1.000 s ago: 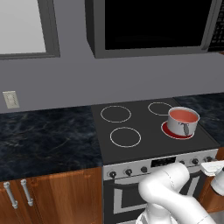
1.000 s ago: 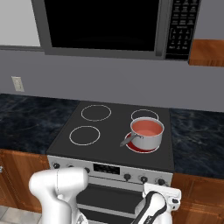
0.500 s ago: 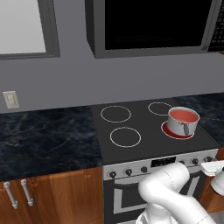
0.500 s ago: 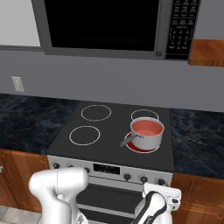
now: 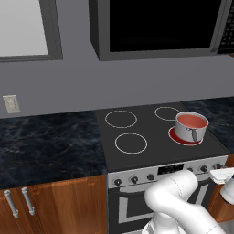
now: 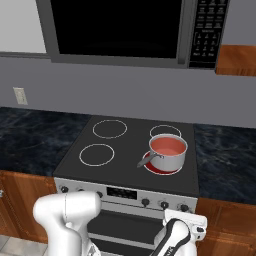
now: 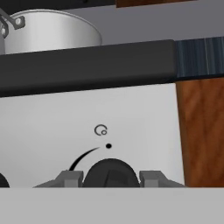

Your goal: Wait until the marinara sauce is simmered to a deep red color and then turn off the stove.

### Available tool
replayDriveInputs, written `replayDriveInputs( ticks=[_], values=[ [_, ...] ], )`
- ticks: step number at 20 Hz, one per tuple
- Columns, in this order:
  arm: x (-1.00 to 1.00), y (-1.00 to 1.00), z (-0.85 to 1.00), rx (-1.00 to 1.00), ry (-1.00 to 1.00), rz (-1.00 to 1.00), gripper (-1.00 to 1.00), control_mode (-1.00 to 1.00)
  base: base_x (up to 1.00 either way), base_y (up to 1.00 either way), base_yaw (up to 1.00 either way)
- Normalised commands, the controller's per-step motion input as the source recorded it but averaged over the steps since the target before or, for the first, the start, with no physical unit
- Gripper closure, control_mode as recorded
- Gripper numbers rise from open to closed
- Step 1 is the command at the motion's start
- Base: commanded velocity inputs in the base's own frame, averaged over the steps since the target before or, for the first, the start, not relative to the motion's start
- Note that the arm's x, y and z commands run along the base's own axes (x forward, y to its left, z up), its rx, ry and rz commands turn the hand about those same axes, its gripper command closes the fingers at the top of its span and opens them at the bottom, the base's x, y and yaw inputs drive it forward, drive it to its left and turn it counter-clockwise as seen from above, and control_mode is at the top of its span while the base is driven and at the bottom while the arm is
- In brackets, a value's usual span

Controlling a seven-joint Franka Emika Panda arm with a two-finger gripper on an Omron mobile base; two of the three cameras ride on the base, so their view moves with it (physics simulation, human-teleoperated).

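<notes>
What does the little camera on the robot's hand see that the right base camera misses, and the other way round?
Hand view alone: a black stove knob up close between the gripper fingertips, with its printed dial mark. Right base view alone: the salmon-red marinara sauce, the glowing red burner disc, the white burner rings, the black microwave. Both: the silver saucepan and the stove's silver front panel.

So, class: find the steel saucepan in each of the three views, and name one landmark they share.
Left base view: saucepan on the front right burner, right of centre.
Right base view: front right burner, just right of centre.
Hand view: top left, above the stove's edge.
Shared landmark: black cooktop.
</notes>
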Motion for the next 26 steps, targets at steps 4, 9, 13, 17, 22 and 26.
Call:
replayDriveInputs(
  ticks=[4, 9, 13, 17, 22, 26],
  values=[
    [0.0, 0.0, 0.0, 0.0, 0.0, 0.0, 1.0, -1.0, 0.0, 0.0, 0.0],
    [0.0, 0.0, 0.0, 0.0, 0.0, 0.0, 1.0, -1.0, 0.0, 0.0, 0.0],
    [0.0, 0.0, 0.0, 0.0, 0.0, 0.0, 1.0, -1.0, 0.0, 0.0, 0.0],
    [0.0, 0.0, 0.0, 0.0, 0.0, 0.0, 1.0, -1.0, 0.0, 0.0, 0.0],
    [0.0, 0.0, 0.0, 0.0, 0.0, 0.0, 1.0, -1.0, 0.0, 0.0, 0.0],
    [0.0, 0.0, 0.0, 0.0, 0.0, 0.0, 1.0, -1.0, 0.0, 0.0, 0.0]
  ],
)
